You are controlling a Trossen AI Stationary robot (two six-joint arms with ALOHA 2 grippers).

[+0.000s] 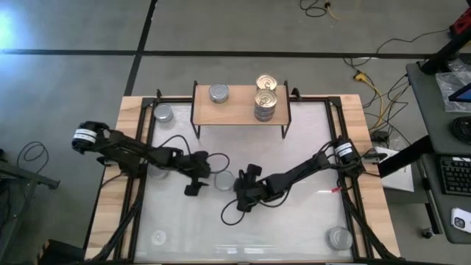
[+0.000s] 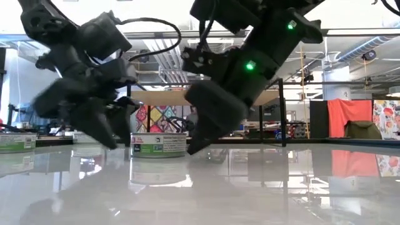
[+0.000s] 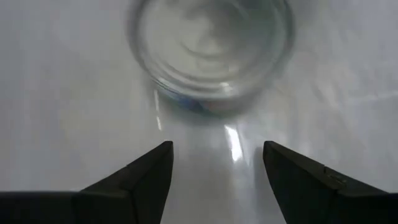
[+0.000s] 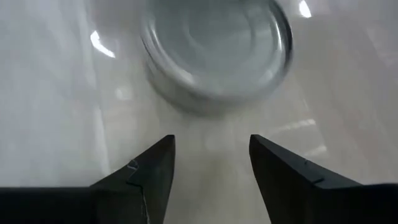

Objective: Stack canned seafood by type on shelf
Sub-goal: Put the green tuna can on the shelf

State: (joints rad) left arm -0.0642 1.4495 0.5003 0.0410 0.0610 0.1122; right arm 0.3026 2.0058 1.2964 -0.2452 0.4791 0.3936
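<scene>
The silver-topped tin sits mid-table, near of the shelf, between my two grippers. My left gripper and right gripper both hang spread and empty, flanking it, since either could take it.

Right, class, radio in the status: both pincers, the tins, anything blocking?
Left pincer and right pincer open, both low by one silver tin mid-table. Shelf holds gold stack, one silver tin. Nothing between them.

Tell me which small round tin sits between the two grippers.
The silver-grey-topped round tin at table centre, between the left gripper and right gripper; the others sit on the wood shelf or near table edges.
</scene>
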